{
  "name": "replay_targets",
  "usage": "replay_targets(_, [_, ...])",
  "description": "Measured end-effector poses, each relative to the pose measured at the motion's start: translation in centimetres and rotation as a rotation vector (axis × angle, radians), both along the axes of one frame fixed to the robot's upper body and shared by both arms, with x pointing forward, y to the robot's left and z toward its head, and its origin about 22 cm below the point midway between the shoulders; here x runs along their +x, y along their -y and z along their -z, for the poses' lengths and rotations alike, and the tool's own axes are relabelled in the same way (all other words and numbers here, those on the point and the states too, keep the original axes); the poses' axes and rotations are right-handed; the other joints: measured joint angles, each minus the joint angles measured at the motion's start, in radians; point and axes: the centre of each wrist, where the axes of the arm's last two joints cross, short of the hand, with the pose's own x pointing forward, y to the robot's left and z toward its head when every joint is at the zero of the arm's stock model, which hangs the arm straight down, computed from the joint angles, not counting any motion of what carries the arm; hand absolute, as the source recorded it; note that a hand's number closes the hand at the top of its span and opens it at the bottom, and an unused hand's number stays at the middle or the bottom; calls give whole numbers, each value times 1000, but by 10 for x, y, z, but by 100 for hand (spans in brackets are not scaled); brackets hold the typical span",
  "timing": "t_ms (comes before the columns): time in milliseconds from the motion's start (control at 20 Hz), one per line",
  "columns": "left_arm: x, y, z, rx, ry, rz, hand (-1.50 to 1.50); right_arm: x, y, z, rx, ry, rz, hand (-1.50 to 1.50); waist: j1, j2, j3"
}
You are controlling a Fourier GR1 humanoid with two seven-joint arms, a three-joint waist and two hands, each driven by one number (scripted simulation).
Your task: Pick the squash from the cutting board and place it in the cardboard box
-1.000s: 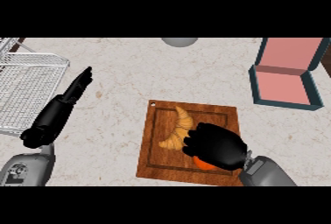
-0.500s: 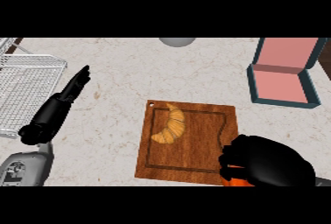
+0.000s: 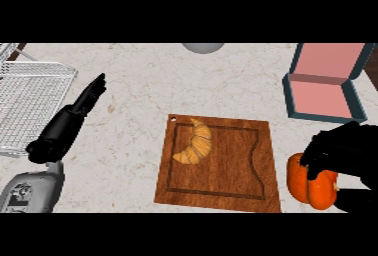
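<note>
I am carrying the squash (image 3: 313, 184) off the board (image 3: 236, 165): a second ago my right hand (image 3: 341, 152) was closing over it on the board's lower right corner, and now the squash is hanging past the board's right edge, at about three o'clock from the board's middle. My fingers are curling over its top and leaving most of it in view. That means the pick is done and the carry is under way. The box (image 3: 325, 95) is lying open toward twelve o'clock from my right hand, close by, so I judge the next stretch is up.

My left hand (image 3: 90, 95) is resting at nine o'clock, fingers straight, beside the wire basket (image 3: 33, 105). The croissant (image 3: 195, 142) is sitting untouched on the board's left half.

I am finding no brand, label or writing anywhere.
</note>
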Motion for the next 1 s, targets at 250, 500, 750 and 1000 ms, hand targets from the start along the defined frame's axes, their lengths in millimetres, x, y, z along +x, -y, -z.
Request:
replay_targets(250, [-1, 3, -1, -3, 1, 16, 0, 26, 17, -28, 124, -45, 188, 150, 13, 2, 0])
replay_targets(500, [0, 3, -1, 2, 5, 24, 0, 68, 38, -58, 186, -82, 327, 150, 22, 4, 0])
replay_targets(750, [5, 1, 0, -3, 13, 33, 0, 111, 52, -70, 132, -75, 413, 150, 31, 8, 1])
replay_targets(1000, [6, 4, -4, 2, 17, 46, 0, 140, 73, -66, -54, -161, 462, 150, 45, 14, 1])
